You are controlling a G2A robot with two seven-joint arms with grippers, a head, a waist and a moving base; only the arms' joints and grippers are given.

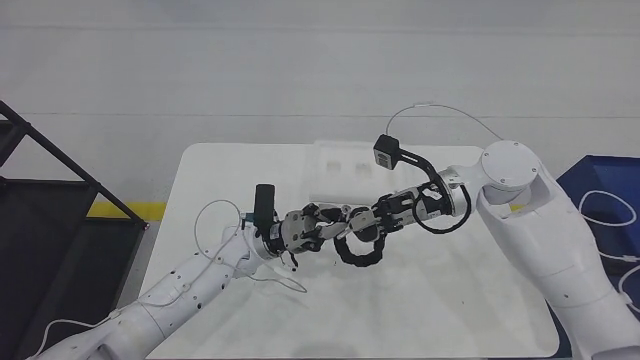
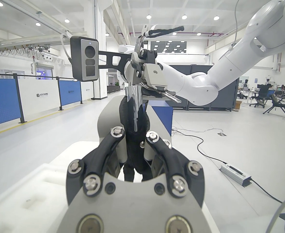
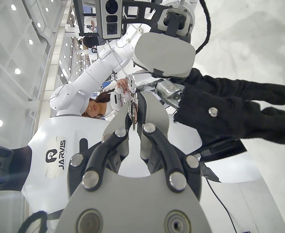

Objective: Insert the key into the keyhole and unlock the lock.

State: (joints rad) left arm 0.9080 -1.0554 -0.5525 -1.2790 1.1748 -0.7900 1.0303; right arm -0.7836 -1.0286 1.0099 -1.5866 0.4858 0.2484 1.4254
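My left gripper (image 2: 134,122) is shut on the lock (image 2: 133,100), a shiny metal cylinder with a black fuzzy sleeve, held upright above the table. My right gripper (image 3: 135,112) is shut on the key's head and ring (image 3: 132,115). In the left wrist view the key (image 2: 172,97) sticks out of the right gripper (image 2: 154,90) just behind the lock's top end, its blade bare and pointing away to one side. From above, the two grippers, left (image 1: 312,226) and right (image 1: 352,222), meet tip to tip over the middle of the table. The keyhole is hidden.
A white foam tray (image 1: 345,168) lies at the far side of the white table (image 1: 450,300). A black rack frame (image 1: 50,160) stands off the left edge and a blue bin (image 1: 610,175) off the right. A thin white cable (image 1: 285,280) trails beside the left arm.
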